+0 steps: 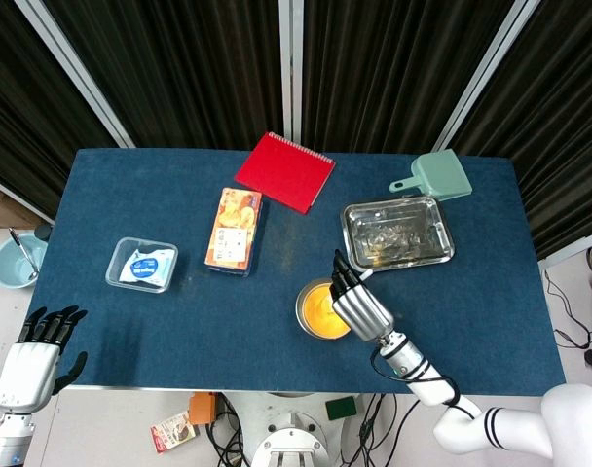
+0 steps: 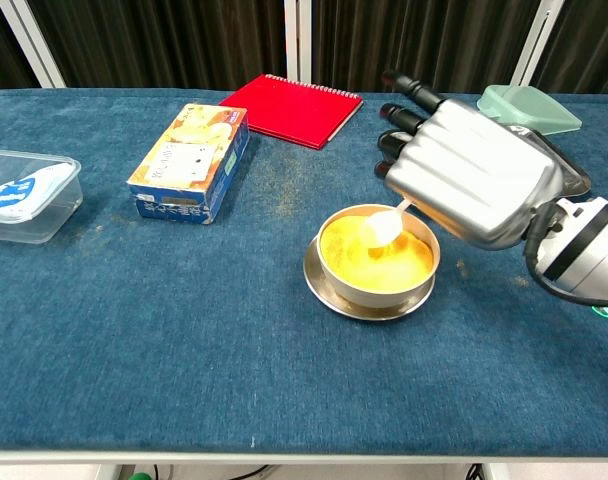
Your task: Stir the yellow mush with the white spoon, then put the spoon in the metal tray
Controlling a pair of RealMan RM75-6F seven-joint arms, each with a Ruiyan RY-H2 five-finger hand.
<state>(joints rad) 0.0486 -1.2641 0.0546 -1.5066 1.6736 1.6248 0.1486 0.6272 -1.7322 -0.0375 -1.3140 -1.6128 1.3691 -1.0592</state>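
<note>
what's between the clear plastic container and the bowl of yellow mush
The orange snack box lies roughly between them, nearer the container, clearest in head view.
</note>
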